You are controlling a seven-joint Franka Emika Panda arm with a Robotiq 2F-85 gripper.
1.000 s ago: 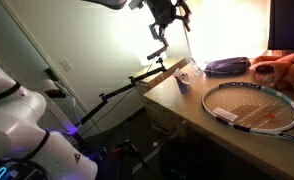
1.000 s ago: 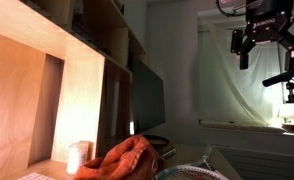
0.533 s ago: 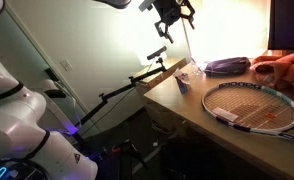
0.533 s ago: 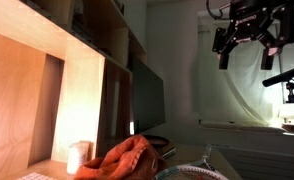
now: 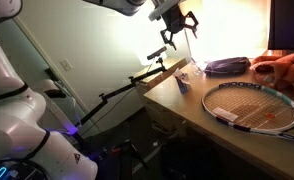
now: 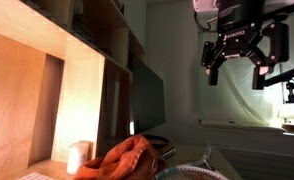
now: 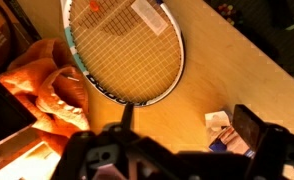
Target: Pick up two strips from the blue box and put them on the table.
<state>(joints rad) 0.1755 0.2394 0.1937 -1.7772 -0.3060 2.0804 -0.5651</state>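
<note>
The small blue box sits at the near corner of the tan table. In the wrist view the blue box lies low right, partly behind a finger, with a white piece beside it. I cannot make out single strips. My gripper hangs high above that corner, open and empty. It also shows in an exterior view with its fingers spread, and in the wrist view as dark shapes along the bottom.
A tennis racket lies across the table; its head fills the upper wrist view. A dark oval pouch and an orange cloth lie further back. A camera arm reaches toward the table's edge.
The gripper has shifted sideways over the table corner and turned about its wrist. Its fingers now show spread apart. Nothing on the table has moved.
</note>
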